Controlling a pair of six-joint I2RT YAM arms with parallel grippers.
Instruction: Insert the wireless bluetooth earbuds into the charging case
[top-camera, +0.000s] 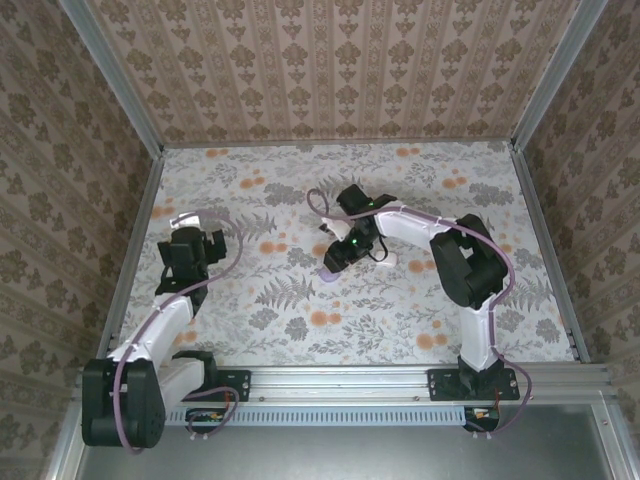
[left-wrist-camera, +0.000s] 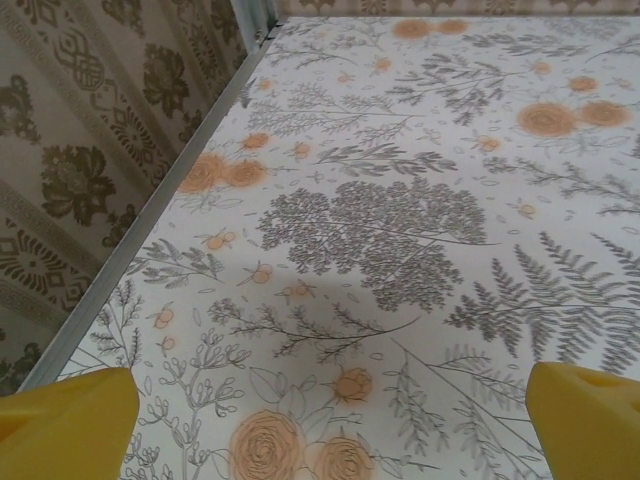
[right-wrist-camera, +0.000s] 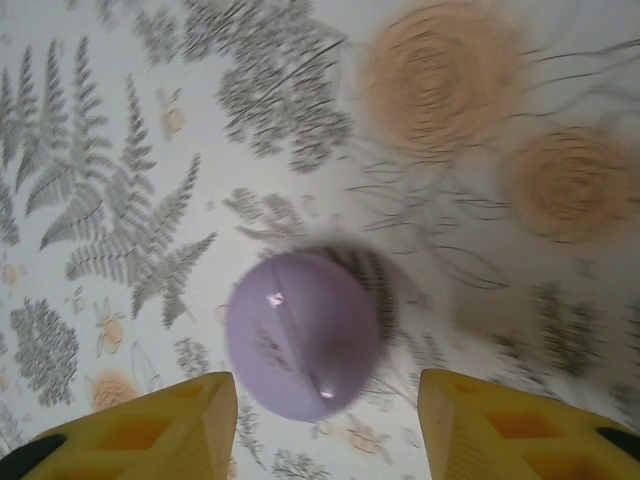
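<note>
**A:** Where is the charging case?

**B:** It's lying on the flowered desk, near the middle, right under the right end effector. From the right wrist it's a rounded lavender shell with a faint seam across it (the picture is blurred, so I can't make out more).

**A:** Is it pinched?

**B:** No. The two yellow fingers stand spread wider than the case, which sits between them. A strip of desk shows on each side, thinner at one finger than at the other.

**A:** And from above?

**B:** A bit of purple shows just below the tip of the right arm, which reaches in from the right.

**A:** What about the other arm?

**B:** The left end effector is well apart, near the desk's left edge. Its fingers are spread wide over bare pattern, with nothing between them.
</note>
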